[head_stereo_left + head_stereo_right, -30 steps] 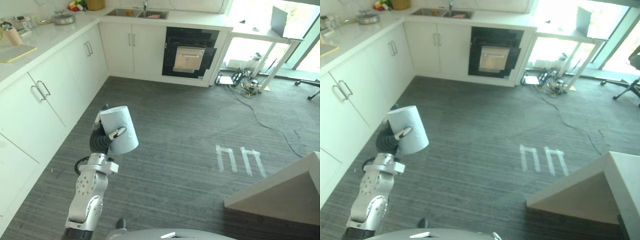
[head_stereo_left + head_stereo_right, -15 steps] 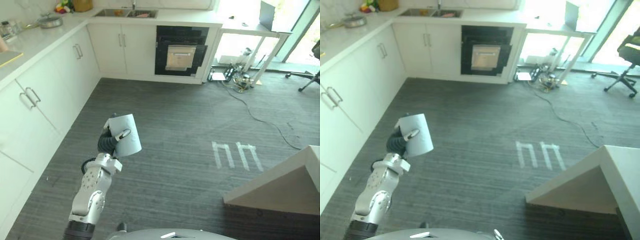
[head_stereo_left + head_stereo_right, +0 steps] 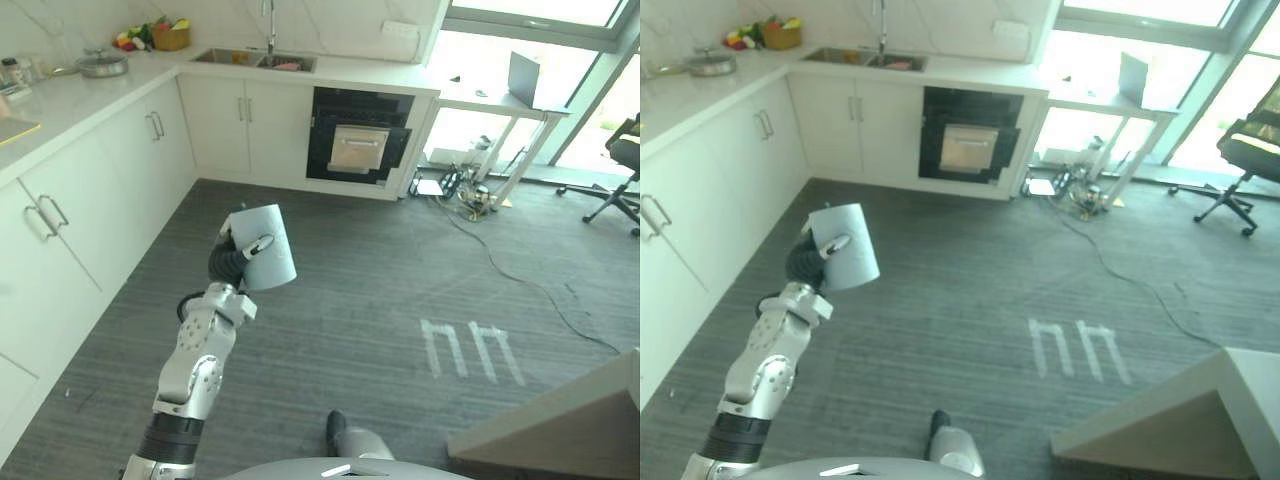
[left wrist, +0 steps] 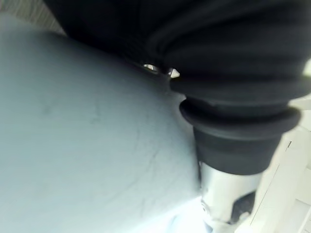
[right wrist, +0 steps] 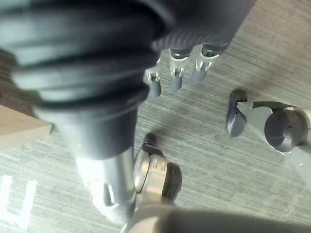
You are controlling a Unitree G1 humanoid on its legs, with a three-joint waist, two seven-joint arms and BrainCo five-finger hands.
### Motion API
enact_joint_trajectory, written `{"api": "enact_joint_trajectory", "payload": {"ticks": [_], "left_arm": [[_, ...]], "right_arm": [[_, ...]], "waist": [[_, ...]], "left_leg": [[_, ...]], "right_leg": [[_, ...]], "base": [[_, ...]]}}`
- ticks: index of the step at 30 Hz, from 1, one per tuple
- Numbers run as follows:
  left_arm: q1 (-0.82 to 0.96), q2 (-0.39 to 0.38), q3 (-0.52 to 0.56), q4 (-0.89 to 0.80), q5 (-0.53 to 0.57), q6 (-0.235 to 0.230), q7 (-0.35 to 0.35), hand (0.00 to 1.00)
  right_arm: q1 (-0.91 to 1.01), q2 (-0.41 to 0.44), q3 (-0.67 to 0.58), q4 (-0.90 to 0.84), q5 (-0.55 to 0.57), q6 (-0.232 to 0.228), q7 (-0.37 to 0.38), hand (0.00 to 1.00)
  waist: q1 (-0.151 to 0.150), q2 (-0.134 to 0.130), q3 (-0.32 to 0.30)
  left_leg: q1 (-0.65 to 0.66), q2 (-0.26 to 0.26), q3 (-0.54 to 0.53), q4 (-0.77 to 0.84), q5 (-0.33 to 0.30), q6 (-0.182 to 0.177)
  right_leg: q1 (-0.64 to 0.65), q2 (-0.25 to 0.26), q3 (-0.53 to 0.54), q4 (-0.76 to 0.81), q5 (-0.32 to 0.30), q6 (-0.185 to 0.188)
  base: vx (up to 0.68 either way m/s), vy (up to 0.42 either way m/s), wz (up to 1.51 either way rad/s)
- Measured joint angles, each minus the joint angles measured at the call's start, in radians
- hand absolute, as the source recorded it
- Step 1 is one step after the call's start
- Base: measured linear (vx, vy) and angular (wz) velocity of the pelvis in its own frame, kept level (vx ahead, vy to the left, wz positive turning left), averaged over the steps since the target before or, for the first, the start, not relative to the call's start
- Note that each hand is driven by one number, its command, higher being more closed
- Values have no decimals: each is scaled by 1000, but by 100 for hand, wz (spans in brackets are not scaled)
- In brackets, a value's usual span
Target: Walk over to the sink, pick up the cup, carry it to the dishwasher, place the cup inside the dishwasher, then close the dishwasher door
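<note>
My left hand is shut on a pale blue cup, held tilted above the grey floor at mid left. Close up, the cup's wall lies against the hand's dark cover. The sink is set in the white counter at the far wall. To its right stands the black-fronted dishwasher, its door slightly ajar with a pale panel showing. My right hand hangs over the floor with relaxed fingers and holds nothing.
White cabinets run along the left, with a pan and a fruit basket on the counter. A desk with a laptop, floor cables and an office chair stand right of the dishwasher. A pale table corner juts in at lower right.
The whole picture has shifted, so the camera has moved and more of the far wall shows. The cup stays held in my left hand and sits a little higher in view.
</note>
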Motion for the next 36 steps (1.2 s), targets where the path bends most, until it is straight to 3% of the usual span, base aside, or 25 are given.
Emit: {"api": "enact_joint_trajectory", "payload": {"ticks": [2, 3, 5, 6, 7, 8, 10, 11, 13, 14, 15, 16, 18, 19, 20, 22, 27, 29, 30, 31, 32, 33, 34, 35, 36], "left_arm": [[0, -20, -28, -15, 2, 7, -11, 100], [5, -34, -41, -16, 2, 16, -12, 100], [9, -60, -45, -17, 1, 26, -2, 100], [16, -73, -45, -21, 0, 27, 2, 100], [24, -89, -39, -36, 1, 23, 3, 100], [41, -98, -30, -53, 1, 13, 5, 100], [88, -104, -15, -84, 2, 7, 23, 100], [116, -104, 5, -87, 2, 5, 25, 100], [141, -85, 43, -83, 1, 3, 36, 100], [153, -67, 70, -83, 1, -1, 38, 100], [156, -59, 85, -83, 2, -5, 36, 100], [163, -48, 93, -83, 4, -16, 32, 100], [171, -52, 78, -88, 10, -40, 8, 100], [179, -62, 74, -88, 12, -55, -3, 100], [185, -58, 80, -78, 13, -57, -3, 100], [181, -57, 90, -78, 32, -64, -14, 100], [205, -36, 70, -78, 51, -64, -71, 100], [205, -22, 71, -75, 50, -64, -79, 100], [200, -4, 71, -72, 49, -64, -90, 100], [192, 5, 67, -65, 49, -64, -96, 100], [171, 26, 56, -54, 51, -64, -107, 100], [161, 32, 53, -49, 52, -64, -109, 100], [155, 34, 49, -41, 52, -64, -108, 100], [146, 34, 40, -36, 52, -61, -102, 100], [130, 34, 28, -31, 51, -57, -91, 100]], "right_arm": [[7, -2, -8, -5, -3, 0, 0, 0], [17, -3, -8, -24, -20, 0, 0, 0], [13, -9, -18, -42, -30, 0, 2, 0], [-3, -17, -16, -53, -29, -1, -3, 0], [-15, -36, -12, -57, -29, -6, -2, 0], [-28, -57, 13, -59, -30, -17, -1, 0], [-45, -101, 91, -77, -39, -48, 0, 0], [-69, -125, 135, -77, -37, -65, -1, 0], [-132, -145, 177, -74, -23, -86, -2, 0], [-173, -150, 198, -74, -18, -94, -1, 0], [-195, -150, 215, -77, -18, -98, 0, 0], [-223, -151, 249, -86, -19, -99, 1, 0], [-228, -151, 284, -112, -19, -98, -2, 0], [-227, -154, 290, -113, -19, -97, -4, 0], [-229, -120, 293, -101, -19, -90, -12, 0], [-234, -110, 273, -77, -19, -81, -12, 0], [-210, -132, 184, -9, -41, -61, -22, 0], [-183, -135, 153, 5, -43, -59, -25, 0], [-169, -136, 128, 3, -41, -59, -23, 0], [-162, -135, 115, 3, -38, -61, -21, 0], [-148, -127, 84, 4, -38, -65, -14, 0], [-141, -118, 80, 3, -38, -72, -12, 0], [-124, -108, 82, 2, -39, -79, -10, 0], [-109, -96, 84, 4, -39, -80, -8, 0], [-95, -78, 82, 3, -36, -80, -8, 0]], "waist": [[-1, 26, -28], [-1, 57, -50], [0, 59, -60], [6, 61, -58], [19, 78, -52], [31, 97, -48], [47, 112, -42], [62, 111, -42], [89, 99, -34], [107, 88, -25], [109, 81, -19], [109, 73, -14], [116, 77, -11], [127, 94, -3], [121, 74, 7], [114, 48, 24], [118, 57, 19], [110, 45, -6], [102, 36, -16], [93, 32, -17], [80, 21, -12], [73, 11, -6], [61, 8, -4], [47, 9, -3], [39, 9, -3]], "left_leg": [[17, 44, 5, -9, -32, -6], [46, 72, 12, -30, -44, 29], [-14, 88, 11, 199, -37, 40], [-108, 121, -8, 425, 18, 12], [-213, 165, -41, 657, 119, 7], [-288, 202, -42, 825, 180, 34], [-420, 234, -28, 1075, 158, 105], [-493, 215, -11, 1119, 122, 128], [-543, 142, 27, 980, 76, 120], [-540, 103, 89, 808, 52, 117], [-538, 80, 119, 715, 47, 113], [-533, 26, 141, 511, 68, 100], [-521, -45, 126, 200, 183, 74], [-476, -62, 94, 58, 367, 86], [-473, -96, 96, 83, 361, 163], [-521, -103, 97, 185, 284, 183], [-427, -137, 89, 209, 177, 201], [-360, -173, 91, 162, 158, 210], [-311, -200, 87, 125, 149, 216], [-274, -220, 73, 98, 142, 226], [-226, -249, 46, 64, 139, 230], [-198, -261, 31, 47, 139, 230], [-156, -268, 10, 17, 137, 233], [-122, -268, -13, -9, 134, 236], [-111, -265, -27, -18, 130, 238]], "right_leg": [[-38, 23, -29, 103, -23, -33], [-41, 50, -51, 137, -75, -52], [-6, 60, -63, 151, -130, -73], [50, 75, -69, 117, -146, -81], [104, 101, -71, 76, -154, -91], [150, 125, -70, 42, -158, -97], [249, 149, -62, -22, -172, -110], [306, 149, -58, -60, -177, -111], [367, 125, -42, -106, -180, -99], [399, 104, -19, -124, -175, -74], [417, 93, -12, -132, -179, -62], [450, 71, -13, -143, -191, -43], [492, 53, -15, -158, -224, -8], [525, 69, 3, -164, -262, 19], [555, 56, 35, -184, -277, -1], [558, 55, 43, -182, -242, -12], [562, 19, 69, -23, -118, -2], [510, -14, 100, 149, -66, 41], [452, -43, 107, 302, 3, 99], [401, -60, 115, 424, 93, 111], [322, -93, 109, 606, 116, 93], [286, -109, 93, 687, 94, 61], [212, -115, 64, 792, 29, -14], [133, -92, 46, 817, -40, -51], [71, -65, 48, 792, -85, -49]], "base": [[482, -296, 14], [500, -254, 8], [413, -213, 12], [405, -237, 8], [403, -208, -2], [409, -99, -16], [415, -25, -14], [423, -13, -9], [450, 42, -38], [418, 89, -55], [458, 127, -39], [486, 171, -7], [489, 207, -3], [505, 263, 4], [474, 253, 17], [326, 168, 35], [350, 166, 8], [318, 147, 8], [280, 139, 13], [337, 154, 36], [271, 116, 43], [267, 79, 52], [224, 42, 48], [217, 20, 50], [269, -47, 59]]}}
